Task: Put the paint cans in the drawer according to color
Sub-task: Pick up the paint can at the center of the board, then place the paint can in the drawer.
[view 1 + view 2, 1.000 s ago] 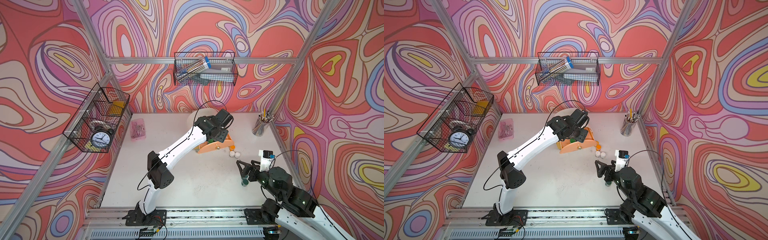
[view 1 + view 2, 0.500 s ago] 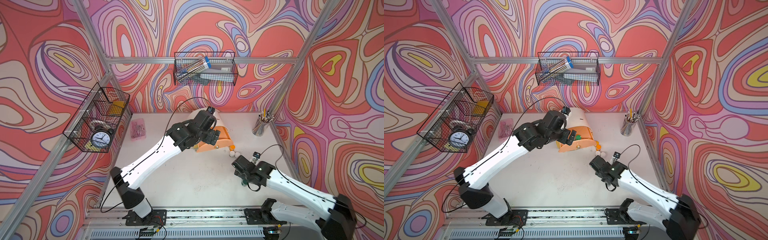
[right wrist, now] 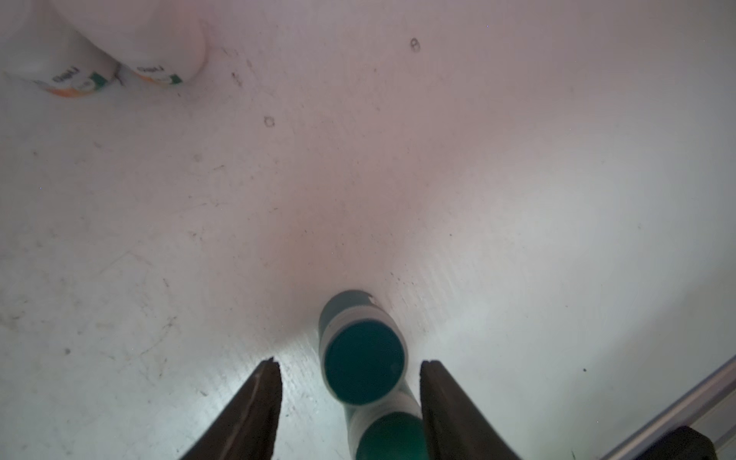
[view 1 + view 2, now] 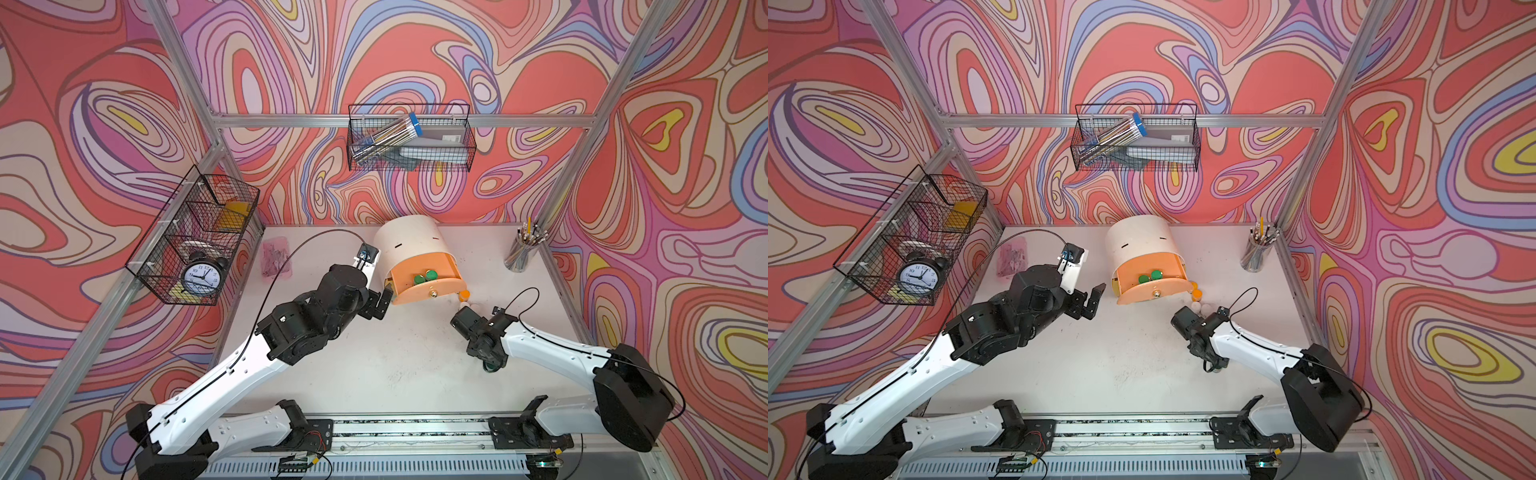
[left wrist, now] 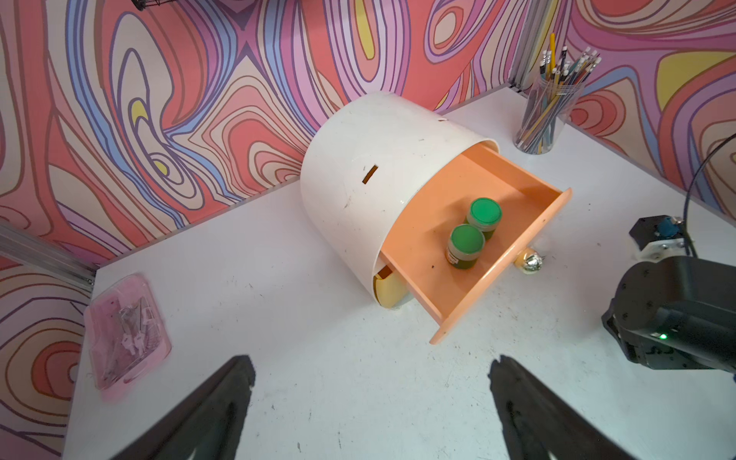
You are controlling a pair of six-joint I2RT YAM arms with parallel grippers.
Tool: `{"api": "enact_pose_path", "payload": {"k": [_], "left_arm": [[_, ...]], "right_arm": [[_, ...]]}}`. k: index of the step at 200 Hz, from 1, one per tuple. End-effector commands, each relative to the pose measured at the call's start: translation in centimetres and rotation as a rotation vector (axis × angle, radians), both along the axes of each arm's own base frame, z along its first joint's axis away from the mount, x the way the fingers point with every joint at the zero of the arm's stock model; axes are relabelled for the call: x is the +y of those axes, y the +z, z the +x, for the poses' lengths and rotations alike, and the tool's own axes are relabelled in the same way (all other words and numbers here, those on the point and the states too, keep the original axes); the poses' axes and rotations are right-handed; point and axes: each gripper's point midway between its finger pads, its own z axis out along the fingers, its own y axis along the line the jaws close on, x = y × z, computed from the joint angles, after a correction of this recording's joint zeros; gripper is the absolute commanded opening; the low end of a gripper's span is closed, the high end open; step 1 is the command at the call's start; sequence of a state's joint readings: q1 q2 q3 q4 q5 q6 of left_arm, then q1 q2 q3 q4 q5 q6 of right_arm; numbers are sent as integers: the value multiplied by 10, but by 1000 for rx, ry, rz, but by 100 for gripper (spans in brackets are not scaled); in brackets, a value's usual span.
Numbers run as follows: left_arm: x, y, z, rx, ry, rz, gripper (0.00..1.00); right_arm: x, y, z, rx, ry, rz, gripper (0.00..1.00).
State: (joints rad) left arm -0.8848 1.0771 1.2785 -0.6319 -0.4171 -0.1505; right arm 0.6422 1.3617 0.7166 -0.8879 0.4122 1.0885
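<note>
The right hand (image 3: 349, 363) stands about half open, pointing down at the white, scuffed surface (image 3: 438, 179). Its two dark tapered fingers (image 3: 255, 402) sit on either side of a teal can (image 3: 364, 360). A gap shows on each side of the round lid, so nothing is gripped. A second teal can (image 3: 392, 438) stands just behind the first, nearer the wrist and close against one finger; whether they touch I cannot tell. Well ahead of the fingertips and off to one side, two white cans (image 3: 159, 51) stand close together, each with a printed label band.

The left hand (image 5: 370, 360) is spread wide and empty, hovering above the surface. Ahead of it sits the chest (image 5: 358, 159) — a smooth cream arch-shaped shell — with its peach drawer (image 5: 426, 275) pulled well out. Two green cans (image 5: 466, 245) stand upright inside, side by side, glossy lids up. A gold knob (image 5: 531, 261) shows just past the drawer's front.

In a top view, orange cans (image 4: 1197, 294) sit on the surface just beside that front, between the chest and the right hand. Beyond the chest, in the far corner, stands a clear pencil cup (image 5: 545, 115). A flat pink case (image 5: 123, 330) lies off to the left hand's other side.
</note>
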Motion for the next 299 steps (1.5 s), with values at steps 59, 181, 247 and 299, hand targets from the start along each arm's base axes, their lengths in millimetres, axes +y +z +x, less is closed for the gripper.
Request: {"api": "enact_pose_path", "payload": {"k": [59,181,247,299], "left_arm": [[9,-5,7,-79,37,55,99],[27,1,11,-155,116,61,99],[35,4,10,-186,143,59,99],[30,0,11,-164,129,56,99]], "right_arm": [[-9,-11,14,-37,-34,18,26],[19,246,79,-526,228,114,9],[118,295,132,-621,484,418,13],[139,261,160,-543,492,403,15]]}}
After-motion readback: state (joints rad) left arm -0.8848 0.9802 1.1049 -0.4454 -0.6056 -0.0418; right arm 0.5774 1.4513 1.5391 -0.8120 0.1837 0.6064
